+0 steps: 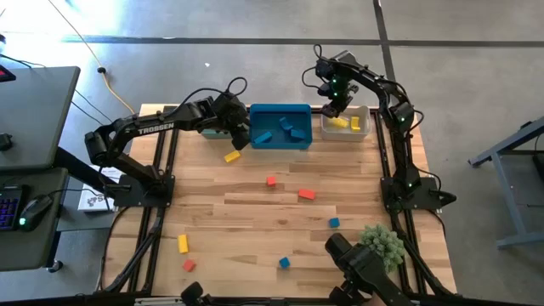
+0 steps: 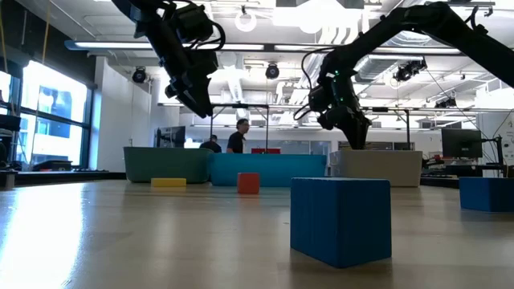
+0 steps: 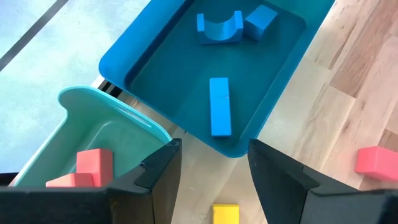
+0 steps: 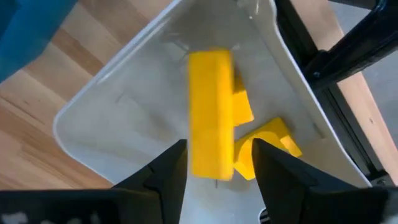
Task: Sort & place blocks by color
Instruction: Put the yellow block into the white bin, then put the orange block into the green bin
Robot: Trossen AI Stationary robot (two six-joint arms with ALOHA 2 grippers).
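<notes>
The right gripper [image 1: 333, 109] hangs over the white plastic bin [image 1: 361, 134] at the upper right of the high view, fingers spread. A long yellow bar block [image 4: 211, 112] sits between and beyond them, apparently free, its long axis running up the right wrist frame. The left gripper [image 1: 240, 136] waits, fingers apart and empty, beside the blue plastic bin [image 1: 280, 141], where a blue bar block [image 3: 219, 106] lies lengthwise.

Three bins [image 1: 280, 126] line the far edge of the bench [image 1: 255, 229], some blocks [image 1: 289, 127] inside them; others lie scattered nearer, a plant ball [image 1: 382, 242] near right.
</notes>
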